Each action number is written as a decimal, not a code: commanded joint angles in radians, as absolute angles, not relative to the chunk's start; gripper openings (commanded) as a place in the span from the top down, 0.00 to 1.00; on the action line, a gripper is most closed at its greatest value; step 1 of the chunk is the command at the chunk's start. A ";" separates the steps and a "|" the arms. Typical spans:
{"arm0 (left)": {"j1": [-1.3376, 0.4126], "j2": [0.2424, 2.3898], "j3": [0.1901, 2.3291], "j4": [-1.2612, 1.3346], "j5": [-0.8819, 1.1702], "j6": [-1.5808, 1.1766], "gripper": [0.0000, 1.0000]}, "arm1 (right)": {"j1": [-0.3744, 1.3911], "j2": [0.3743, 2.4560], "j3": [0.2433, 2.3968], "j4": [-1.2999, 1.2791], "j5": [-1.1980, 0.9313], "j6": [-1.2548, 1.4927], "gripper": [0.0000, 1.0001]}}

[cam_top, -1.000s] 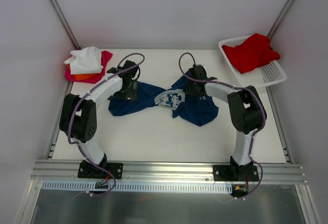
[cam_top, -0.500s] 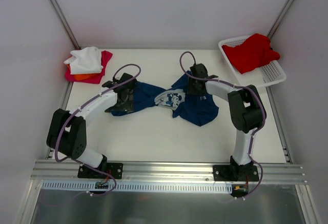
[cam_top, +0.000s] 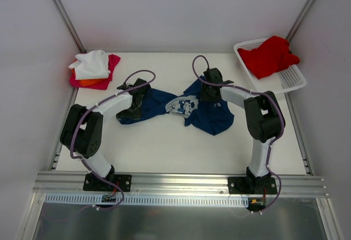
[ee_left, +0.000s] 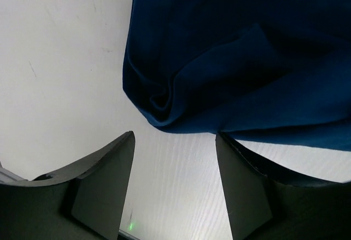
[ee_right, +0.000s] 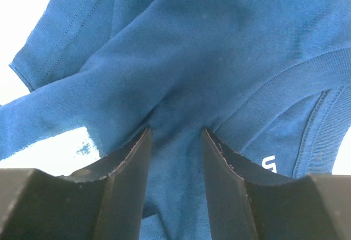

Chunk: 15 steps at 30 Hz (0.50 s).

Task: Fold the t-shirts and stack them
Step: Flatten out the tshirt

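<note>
Navy t-shirt (cam_top: 211,119): crumpled mid-table, spread sideways from the left jaws to the right jaws, unfolded.

Left gripper (ee_left: 174,135): jaws wide apart, nothing held. Bare white table (ee_left: 66,59) shows between the two fingers (ee_left: 104,166). A rolled navy hem lies just ahead of the fingertips. The cloth edge meets the tip of the finger on the right of the wrist view. Whether it truly touches, cannot tell.

Right gripper (ee_right: 175,133): jaws part open over the navy cloth. Creases run through the cloth between the fingers. Ribbed collar (ee_right: 307,113) lies ahead of these jaws and off to the right of the wrist view, small white lettering beside it.

Between the two sets of jaws, top view: white chest print (cam_top: 181,106) facing up, nearer the right jaws than the left.

Beyond the left jaws, far left corner: small pile, well apart from them. White t-shirt (cam_top: 90,61) on top, orange t-shirt (cam_top: 90,81) showing under it, magenta t-shirt (cam_top: 112,64) at the bottom.

Beyond the right jaws, far right: white lattice basket (cam_top: 290,78), tilted at the table edge. Red t-shirt (cam_top: 269,56) heaped loose inside, spilling over the far rim.
</note>
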<state>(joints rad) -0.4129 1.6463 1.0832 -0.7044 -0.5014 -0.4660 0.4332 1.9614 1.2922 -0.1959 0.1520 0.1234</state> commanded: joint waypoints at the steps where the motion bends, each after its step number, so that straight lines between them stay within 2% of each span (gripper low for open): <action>1: -0.420 1.664 1.083 -0.686 -0.514 -0.479 0.38 | 0.425 1.924 1.286 -0.242 0.143 0.106 0.55; 4: -0.420 1.693 1.069 -0.675 -0.526 -0.477 0.35 | 0.423 1.908 1.276 -0.242 0.141 0.104 0.55; 6: -0.420 1.710 1.066 -0.673 -0.514 -0.476 0.37 | 0.423 1.904 1.272 -0.242 0.141 0.101 0.56; 7: -0.419 1.710 1.063 -0.669 -0.493 -0.476 0.40 | 0.423 1.902 1.270 -0.242 0.140 0.101 0.55; 8: -0.419 1.704 1.058 -0.652 -0.485 -0.476 0.49 | 0.422 1.901 1.269 -0.242 0.140 0.103 0.56; 11: -0.420 1.712 1.052 -0.632 -0.477 -0.465 0.65 | 0.422 1.893 1.262 -0.242 0.140 0.104 0.56; 12: -0.420 1.718 1.058 -0.630 -0.474 -0.462 0.75 | 0.422 1.890 1.259 -0.242 0.137 0.104 0.56; 15: -0.420 1.747 1.063 -0.620 -0.463 -0.459 0.78 | 0.422 1.875 1.250 -0.242 0.138 0.104 0.56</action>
<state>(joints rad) -0.4129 1.7195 1.0607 -0.6369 -0.4797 -0.4603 0.4282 1.9381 1.2663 -0.2062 0.1482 0.1146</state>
